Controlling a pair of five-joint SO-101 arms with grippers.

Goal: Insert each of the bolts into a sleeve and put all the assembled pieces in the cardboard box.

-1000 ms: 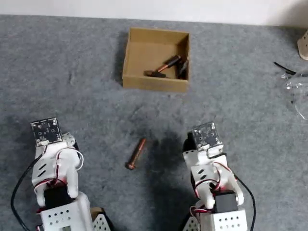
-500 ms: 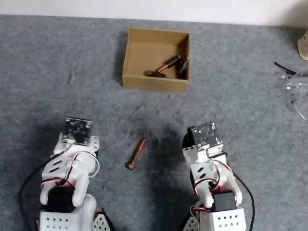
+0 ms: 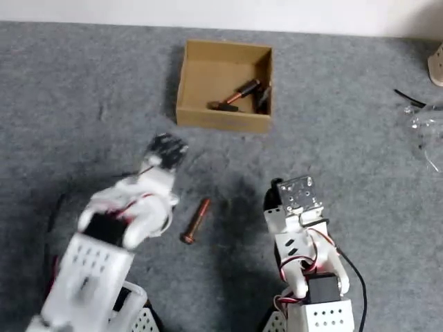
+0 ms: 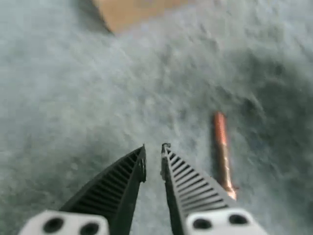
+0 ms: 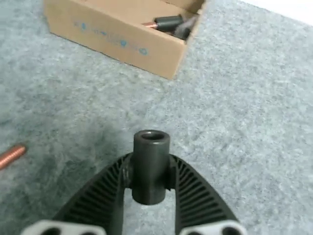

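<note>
Assembled pieces (image 3: 239, 93) were seen in the cardboard box (image 3: 221, 119) at 12 o'clock, one bolt (image 3: 196, 220) left unsleeved, a sleeve (image 5: 151, 164) clamped in the right gripper (image 5: 149, 169), the left gripper (image 4: 152, 161) narrow-jawed.

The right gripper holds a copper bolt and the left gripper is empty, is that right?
Not quite. The right wrist view shows the right gripper holding a black sleeve; the copper bolt lies loose on the carpet. The left gripper is indeed empty.

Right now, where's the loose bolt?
In the high view the bolt lies on the carpet between the left arm and the right arm, short of the cardboard box.
</note>
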